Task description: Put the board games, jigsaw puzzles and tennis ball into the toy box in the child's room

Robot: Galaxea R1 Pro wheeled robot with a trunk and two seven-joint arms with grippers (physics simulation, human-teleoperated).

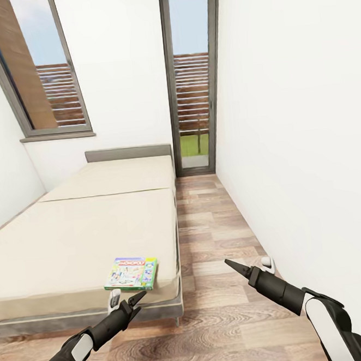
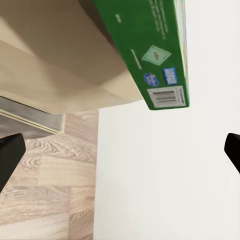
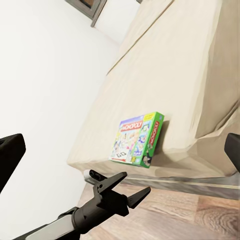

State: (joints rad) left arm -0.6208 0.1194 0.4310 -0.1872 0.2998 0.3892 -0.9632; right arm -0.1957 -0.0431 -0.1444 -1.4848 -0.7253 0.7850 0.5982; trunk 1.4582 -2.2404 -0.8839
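With the left gripper (image 1: 127, 303) spread open and empty just short of the Monopoly box (image 1: 131, 273), the overhanging box could be nudged off the bed (image 1: 70, 234).

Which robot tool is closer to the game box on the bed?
The left tool. It sits just below the game box at the bed's corner; the right tool hangs over the floor.

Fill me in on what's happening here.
The robot stands at the foot corner of the bed, facing a Monopoly board game lying flat near the mattress corner. Its left gripper is open, just short of the box and not touching it. The right gripper is open too, held over the wood floor beside the bed. Nothing is held.
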